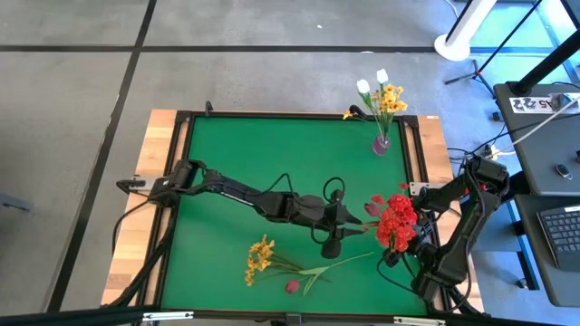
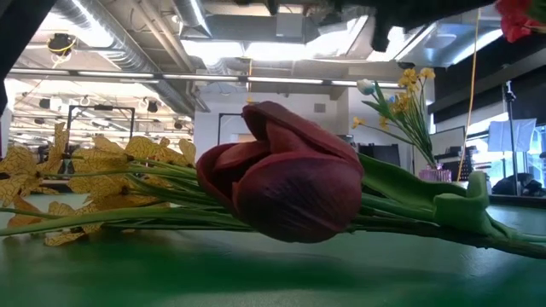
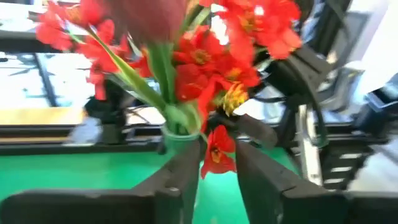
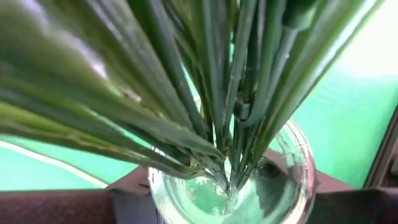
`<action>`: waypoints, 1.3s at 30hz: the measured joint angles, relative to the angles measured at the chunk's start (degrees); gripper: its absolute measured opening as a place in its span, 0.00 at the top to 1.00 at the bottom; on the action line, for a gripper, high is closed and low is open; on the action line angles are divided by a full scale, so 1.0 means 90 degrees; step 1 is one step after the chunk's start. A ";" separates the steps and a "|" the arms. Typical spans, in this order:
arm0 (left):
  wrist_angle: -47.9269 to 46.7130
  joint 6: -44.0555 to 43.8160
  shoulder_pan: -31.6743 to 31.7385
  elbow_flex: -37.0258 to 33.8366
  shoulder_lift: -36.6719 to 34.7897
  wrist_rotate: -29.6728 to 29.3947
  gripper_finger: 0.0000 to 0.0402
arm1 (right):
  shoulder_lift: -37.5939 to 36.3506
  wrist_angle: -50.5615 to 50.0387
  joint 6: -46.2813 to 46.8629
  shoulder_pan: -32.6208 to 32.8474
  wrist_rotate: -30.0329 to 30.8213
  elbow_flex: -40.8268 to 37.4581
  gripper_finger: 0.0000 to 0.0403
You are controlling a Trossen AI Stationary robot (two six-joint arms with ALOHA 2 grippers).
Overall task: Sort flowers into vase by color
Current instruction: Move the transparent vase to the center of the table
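A bunch of red flowers (image 1: 396,222) stands in a glass vase (image 4: 298,163), and my right gripper (image 4: 230,190) is shut on that vase at the table's right side. My left gripper (image 1: 355,225) reaches in from the left. It is open, its fingers (image 3: 180,168) on either side of a low red blossom (image 3: 217,152) and beside a green stem (image 3: 175,124). A yellow spray (image 1: 260,258) and a dark pink bud (image 1: 292,286) lie flat on the green table (image 1: 236,163) near the front. A second vase (image 1: 381,143) at the far right holds white tulips and yellow flowers. My right gripper has the glass vase's rim (image 4: 155,180) between its two fingers (image 4: 124,196), one on each side, slanting down from above. Several green stems (image 4: 217,106) stand in the vase's mouth. My left gripper: I cannot tell whether its fingers touch the stem or the blossom.
Wooden boards (image 1: 136,244) border the table left and right. A desk with a keyboard (image 1: 562,231) stands beyond the right edge. Bare green surface lies at the far left of the table.
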 joint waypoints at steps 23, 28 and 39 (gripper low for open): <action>-0.2453 0.0637 -0.0196 -0.0374 -0.1078 -0.2500 0.49 | 0.0000 0.0186 -0.1327 -0.1129 0.1882 -0.0002 0.57; -0.2323 0.0459 -0.0282 -0.1284 -0.2076 -0.2806 0.49 | -0.0008 0.1145 -0.3108 -0.1852 0.1988 -0.0002 0.57; 0.0574 -0.0197 -0.0386 -0.4621 -0.4397 -0.2699 0.49 | -0.0563 0.3955 -0.7661 -0.3454 0.2027 -0.0002 0.57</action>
